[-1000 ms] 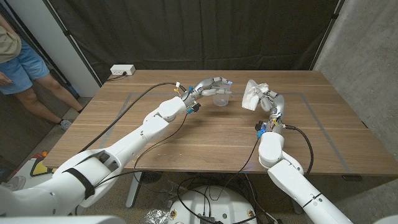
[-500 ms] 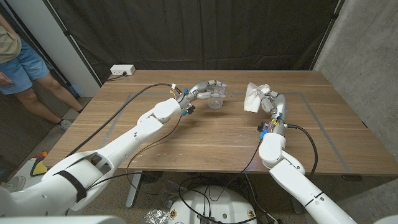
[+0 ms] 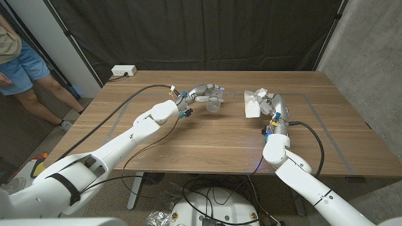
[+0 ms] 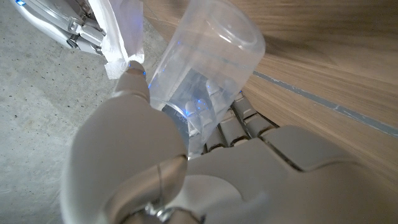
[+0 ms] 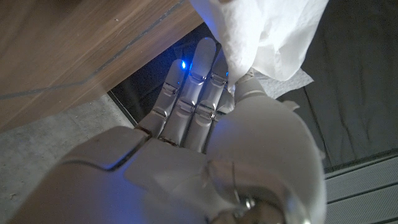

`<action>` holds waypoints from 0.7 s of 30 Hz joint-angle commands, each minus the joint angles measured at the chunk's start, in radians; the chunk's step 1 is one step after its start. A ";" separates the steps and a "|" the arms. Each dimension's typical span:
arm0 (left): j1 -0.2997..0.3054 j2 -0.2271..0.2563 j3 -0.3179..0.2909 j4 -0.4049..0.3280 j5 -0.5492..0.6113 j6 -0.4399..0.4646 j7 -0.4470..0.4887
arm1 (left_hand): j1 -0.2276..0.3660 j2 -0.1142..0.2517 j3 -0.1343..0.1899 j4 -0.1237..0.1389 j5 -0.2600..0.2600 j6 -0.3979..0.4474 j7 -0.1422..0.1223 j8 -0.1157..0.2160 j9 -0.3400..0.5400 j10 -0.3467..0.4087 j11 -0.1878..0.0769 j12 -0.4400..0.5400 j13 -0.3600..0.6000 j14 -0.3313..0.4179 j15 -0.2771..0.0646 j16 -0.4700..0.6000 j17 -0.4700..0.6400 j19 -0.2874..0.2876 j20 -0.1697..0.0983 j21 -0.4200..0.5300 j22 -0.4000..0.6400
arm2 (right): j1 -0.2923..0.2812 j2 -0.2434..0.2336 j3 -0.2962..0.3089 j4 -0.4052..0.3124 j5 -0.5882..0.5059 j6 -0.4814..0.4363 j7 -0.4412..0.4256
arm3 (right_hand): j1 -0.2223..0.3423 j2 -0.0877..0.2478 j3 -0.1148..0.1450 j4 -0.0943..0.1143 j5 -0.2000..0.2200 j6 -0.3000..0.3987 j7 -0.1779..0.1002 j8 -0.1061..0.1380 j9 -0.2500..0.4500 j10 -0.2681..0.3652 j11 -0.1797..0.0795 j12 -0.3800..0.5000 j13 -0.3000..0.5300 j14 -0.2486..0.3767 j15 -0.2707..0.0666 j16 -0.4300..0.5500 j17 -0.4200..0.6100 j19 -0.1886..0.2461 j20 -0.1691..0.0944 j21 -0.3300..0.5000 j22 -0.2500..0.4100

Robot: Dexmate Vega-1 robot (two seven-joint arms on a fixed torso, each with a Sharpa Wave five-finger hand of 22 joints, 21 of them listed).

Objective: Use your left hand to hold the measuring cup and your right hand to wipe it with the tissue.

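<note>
Setting: a wooden table stands before a black curtain; a grey wall closes the 3 o'clock side.
Bystander: a person in blue shorts stands off the table toward 10 o'clock.
Power strip: a white power strip lies at the table's far edge, toward 11 o'clock from centre.
Left hand: your left hand sits beyond the table's centre, toward 12 o'clock, raised off the wood. Its fingers are closed around the measuring cup, thumb on one side of the wall and the rest pressed together on the other.
Measuring cup: the clear plastic measuring cup is in your left hand, tilted, with its closed base turned away from the palm; it does not touch the table.
Right hand: your right hand is at 3 o'clock from the cup. Its thumb pinches the tissue against fingers that lie straight and pressed together.
Tissue: the white tissue hangs bunched from your right hand, on the side facing the cup, near it but apart from it in the head view.
Cables: black cables run along both arms over the wood.
</note>
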 commanded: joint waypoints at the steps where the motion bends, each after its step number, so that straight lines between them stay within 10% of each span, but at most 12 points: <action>1: 0.013 0.031 0.001 -0.033 0.046 0.026 0.035 | -0.005 0.000 -0.007 -0.001 0.011 -0.006 -0.001 -0.003 0.005 -0.007 -0.001 0.008 0.005 -0.002 -0.126 -0.002 0.003 -0.006 0.000 -0.004 0.003 | 0.038 -0.048 -0.055 -0.002 -0.076 -0.128 0.045 | -0.003 0.005 0.003 0.003 0.005 0.023 -0.014 0.003 0.001 0.005 0.007 -0.001 0.005 0.003 -0.090 -0.002 0.002 -0.005 -0.047 0.009 -0.003; 21: 0.024 0.068 0.023 -0.044 0.179 0.079 0.128 | -0.007 -0.002 -0.009 -0.001 0.015 -0.005 -0.003 0.000 0.007 -0.014 -0.003 0.017 0.002 -0.024 -0.125 -0.004 -0.003 -0.006 0.002 -0.003 0.003 | 0.113 -0.111 -0.158 -0.014 -0.187 -0.294 0.153 | -0.003 0.004 0.005 0.003 0.005 0.026 -0.016 0.001 0.004 0.004 0.001 -0.007 0.008 0.007 -0.090 -0.011 0.007 -0.010 -0.049 0.026 -0.024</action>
